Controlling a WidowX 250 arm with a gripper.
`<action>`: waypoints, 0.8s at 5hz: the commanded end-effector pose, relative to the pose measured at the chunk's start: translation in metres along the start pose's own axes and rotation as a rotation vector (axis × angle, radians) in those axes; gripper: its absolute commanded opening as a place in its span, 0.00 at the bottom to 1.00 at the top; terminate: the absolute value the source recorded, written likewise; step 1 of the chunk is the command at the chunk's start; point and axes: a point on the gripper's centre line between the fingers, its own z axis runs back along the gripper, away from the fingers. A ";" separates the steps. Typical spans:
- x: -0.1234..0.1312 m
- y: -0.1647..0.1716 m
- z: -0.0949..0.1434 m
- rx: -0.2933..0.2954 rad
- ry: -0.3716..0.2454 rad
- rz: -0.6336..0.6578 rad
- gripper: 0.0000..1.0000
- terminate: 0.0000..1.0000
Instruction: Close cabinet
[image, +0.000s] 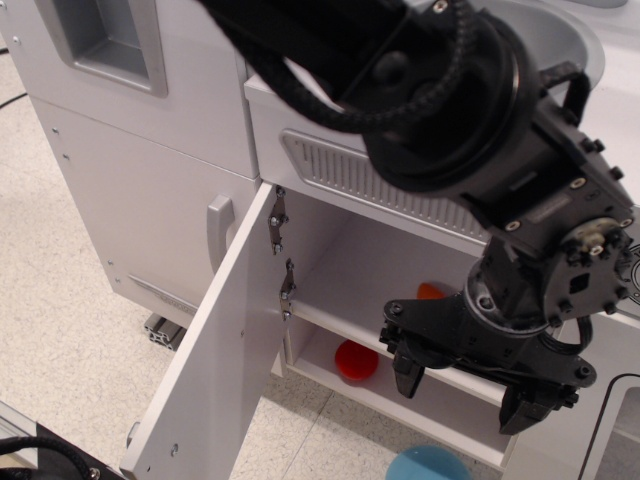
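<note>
The white toy-kitchen cabinet (400, 290) stands open — the black gripper (465, 390), jaws apart and empty, should get behind its plain white door (205, 370) and push steadily near the free edge.

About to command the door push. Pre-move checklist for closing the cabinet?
1. Cabinet door swung wide open: ok, needs closing.
2. Gripper empty, open: ok.
3. Gripper clear of the door's swing: not ok, it hangs in front of the cabinet opening.
4. Red object and orange object fully inside: cannot tell.
5. Hinges attached: ok.
6. Blue object on the floor clear of the door's path: cannot tell.
</note>
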 end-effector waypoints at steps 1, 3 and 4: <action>0.000 0.000 0.000 0.000 0.000 0.000 1.00 0.00; 0.013 0.077 0.031 -0.003 0.003 -0.029 1.00 0.00; 0.030 0.116 0.032 -0.009 0.018 -0.020 1.00 0.00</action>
